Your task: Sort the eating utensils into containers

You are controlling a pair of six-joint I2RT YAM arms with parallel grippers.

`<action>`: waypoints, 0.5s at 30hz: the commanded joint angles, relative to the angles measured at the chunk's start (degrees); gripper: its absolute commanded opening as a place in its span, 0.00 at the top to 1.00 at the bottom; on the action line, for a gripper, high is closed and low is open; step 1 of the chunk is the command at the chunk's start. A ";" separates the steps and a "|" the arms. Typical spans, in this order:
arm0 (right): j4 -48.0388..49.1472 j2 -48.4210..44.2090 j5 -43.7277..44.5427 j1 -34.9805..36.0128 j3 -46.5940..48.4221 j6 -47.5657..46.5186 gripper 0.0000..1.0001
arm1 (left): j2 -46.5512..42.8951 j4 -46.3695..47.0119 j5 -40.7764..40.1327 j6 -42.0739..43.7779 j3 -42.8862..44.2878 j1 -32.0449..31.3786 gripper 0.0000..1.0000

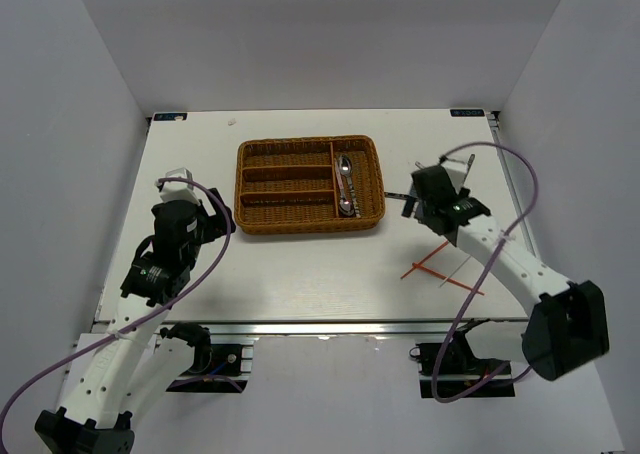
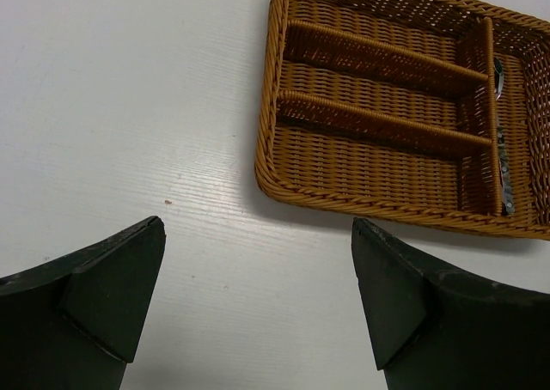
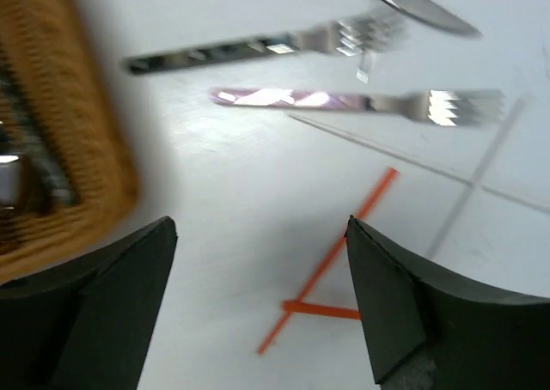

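Note:
The brown wicker tray (image 1: 308, 230) lies at the middle of the table, its three long slots empty. Two metal spoons (image 1: 346, 184) lie in its crosswise slot at the right. My right gripper (image 1: 412, 202) hangs open just right of the tray, holding nothing. In the right wrist view my right gripper (image 3: 260, 235) is over bare table, with crossed red chopsticks (image 3: 344, 235) partly under its right finger. Beyond them lie white chopsticks (image 3: 481, 167), a pink-handled fork (image 3: 344, 100), a silver fork (image 3: 258, 48) and a knife (image 3: 412, 2). My left gripper (image 2: 258, 235) is open and empty, left of the tray (image 2: 266, 149).
Red chopsticks (image 1: 425, 267) and white chopsticks (image 1: 458, 271) lie crossed on the table right of centre, in front of the right arm. White walls enclose the table on three sides. The spoons (image 2: 500, 149) show at the tray's far end in the left wrist view.

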 commanded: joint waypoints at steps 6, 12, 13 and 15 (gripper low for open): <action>7.87 -10.56 -7.71 -15.40 -14.25 4.58 0.25 | -0.04 0.65 0.35 0.42 -0.11 0.20 0.02; 10.50 -0.29 -11.66 -17.26 -6.80 -6.30 0.16 | -0.48 0.83 0.61 0.42 -0.28 0.20 0.02; 10.86 3.73 -17.69 -17.44 -3.30 -10.42 0.14 | -0.56 0.83 0.79 0.42 -0.28 0.20 0.02; 9.12 8.32 -17.93 -17.62 1.37 -9.42 0.11 | -0.56 0.92 1.14 0.50 -0.28 0.20 0.02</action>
